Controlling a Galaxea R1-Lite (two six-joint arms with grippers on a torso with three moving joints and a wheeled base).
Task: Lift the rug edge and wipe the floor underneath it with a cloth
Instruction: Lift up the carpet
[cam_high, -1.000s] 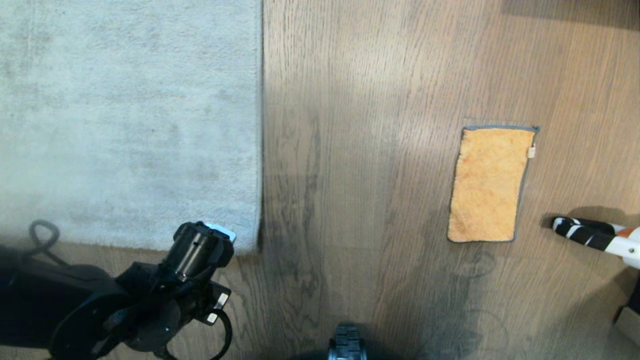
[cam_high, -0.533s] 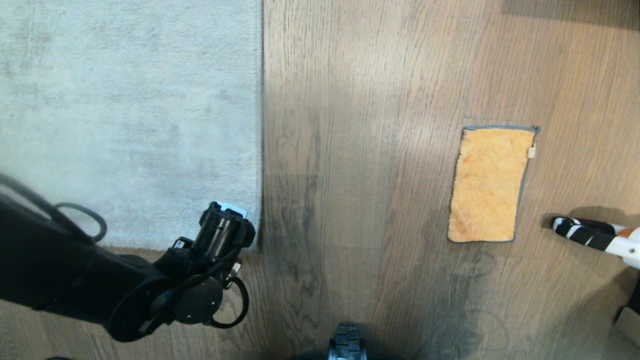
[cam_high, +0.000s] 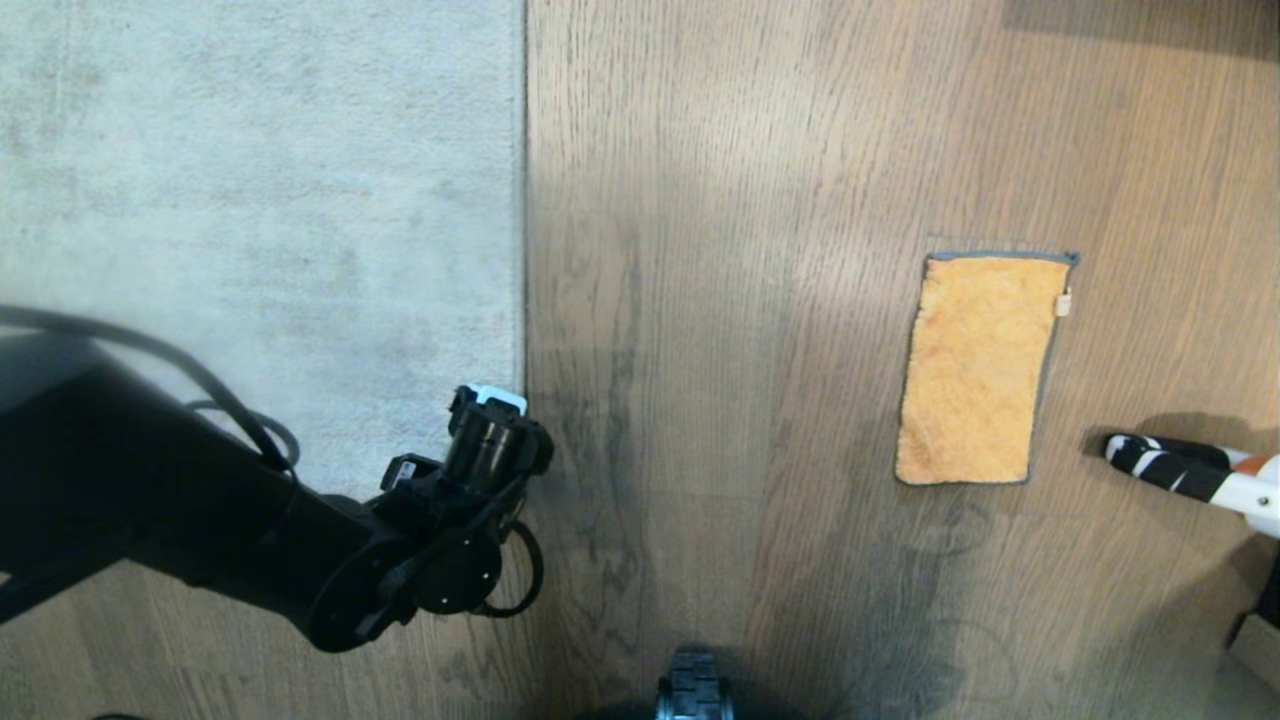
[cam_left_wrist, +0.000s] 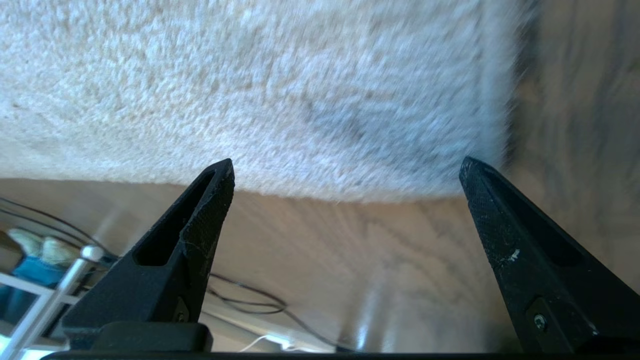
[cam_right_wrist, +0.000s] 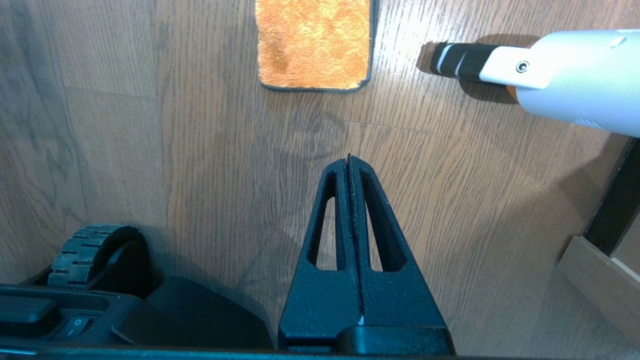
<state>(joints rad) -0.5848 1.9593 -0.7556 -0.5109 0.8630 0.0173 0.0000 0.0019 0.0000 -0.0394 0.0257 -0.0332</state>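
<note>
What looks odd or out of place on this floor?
Little does. The rug lies flat, its edge straight along the floor. The orange cloth lies spread flat by itself. A black-and-white striped handle pokes in beside it, which seems stray.

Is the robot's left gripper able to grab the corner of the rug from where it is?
Probably yes. The left gripper is open, the rug edge lies flat on the floor just past its fingertips, and nothing sits between.

Pale grey-beige short-pile rug (cam_high: 260, 220), grey-brown wood-grain plank floor (cam_high: 720, 300) (dark streaks), fluffy orange microfibre cloth (cam_high: 975, 370) edged grey.
</note>
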